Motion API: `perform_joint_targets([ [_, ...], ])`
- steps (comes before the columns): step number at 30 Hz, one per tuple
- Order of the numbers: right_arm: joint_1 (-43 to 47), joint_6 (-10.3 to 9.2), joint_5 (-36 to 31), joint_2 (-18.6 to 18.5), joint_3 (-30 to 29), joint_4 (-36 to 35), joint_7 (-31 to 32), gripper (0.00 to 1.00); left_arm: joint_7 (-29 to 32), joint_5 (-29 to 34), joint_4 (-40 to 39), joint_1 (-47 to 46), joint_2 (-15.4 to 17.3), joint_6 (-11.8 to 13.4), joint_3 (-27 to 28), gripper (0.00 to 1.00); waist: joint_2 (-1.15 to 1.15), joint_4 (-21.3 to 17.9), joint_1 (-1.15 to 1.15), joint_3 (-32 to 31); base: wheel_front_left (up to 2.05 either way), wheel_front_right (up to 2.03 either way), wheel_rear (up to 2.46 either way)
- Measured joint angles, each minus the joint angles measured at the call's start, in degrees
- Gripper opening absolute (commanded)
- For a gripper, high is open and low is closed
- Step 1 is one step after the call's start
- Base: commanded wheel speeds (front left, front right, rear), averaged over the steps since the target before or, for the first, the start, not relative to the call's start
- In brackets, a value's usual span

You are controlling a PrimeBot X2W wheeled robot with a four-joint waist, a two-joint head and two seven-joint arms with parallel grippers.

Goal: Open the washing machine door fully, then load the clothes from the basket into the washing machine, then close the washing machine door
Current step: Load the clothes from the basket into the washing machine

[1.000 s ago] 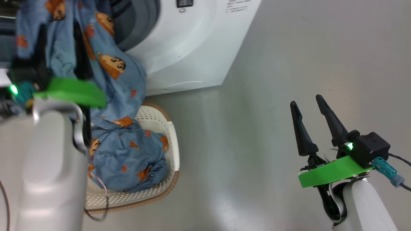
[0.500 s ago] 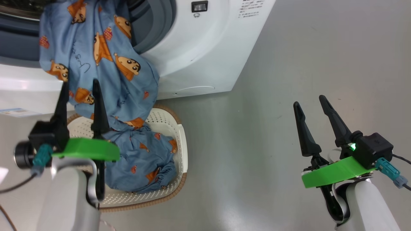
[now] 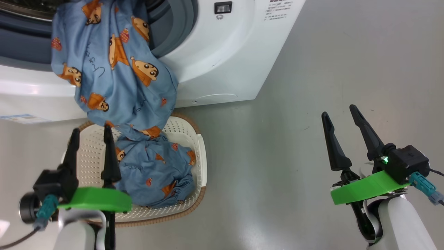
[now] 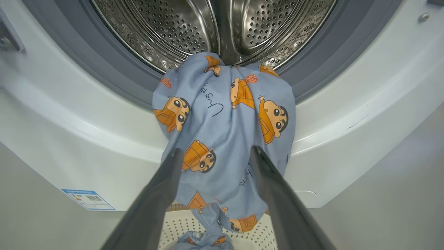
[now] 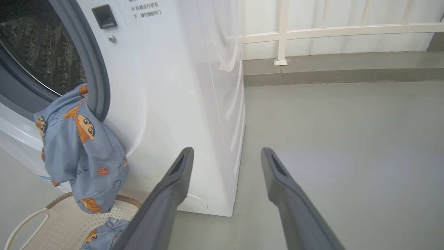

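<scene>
A smooth grey floor [image 3: 295, 166] carries a white washing machine [image 3: 222, 69] and, just before its front, a cream perforated basket [image 3: 202, 163] with a brown rim. Beyond, a white railing post [image 5: 283, 31] stands on a raised kerb [image 5: 329, 71].

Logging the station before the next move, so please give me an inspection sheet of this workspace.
Surface: grey floor, smooth.
Job's things: washing machine, drum exposed; clothes hang from the drum lip down into the basket, more bunched inside it.
Clutter: nothing seen.
Grippers: left gripper open, empty, over the basket; right gripper open, empty, over the floor.
Cables: teal-plugged cable at each wrist.
Surroundings: white railing beyond the machine.
</scene>
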Motion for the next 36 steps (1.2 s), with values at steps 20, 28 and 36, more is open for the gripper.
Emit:
perform_joint_targets([
  [20,0.0,0.00,0.0,-0.3,-0.5,0.1,0.0,1.00,5.3,-0.8,-9.6,9.0,0.9,1.2,-2.2,1.00,0.00,1.1,0.00,0.8,0.00,0.00,0.00],
  [28,0.0,0.00,0.0,-0.2,-0.6,0.2,0.0,1.00,5.3,-1.3,-9.8,9.2,1.4,1.9,-1.9,1.00,0.00,1.0,0.00,0.7,0.00,0.00,0.00],
  [36,0.0,0.00,0.0,-0.2,-0.6,0.2,0.0,1.00,5.4,-1.6,-9.8,9.7,1.6,2.3,-1.8,1.00,0.00,1.0,0.00,0.8,0.00,0.00,0.00],
])
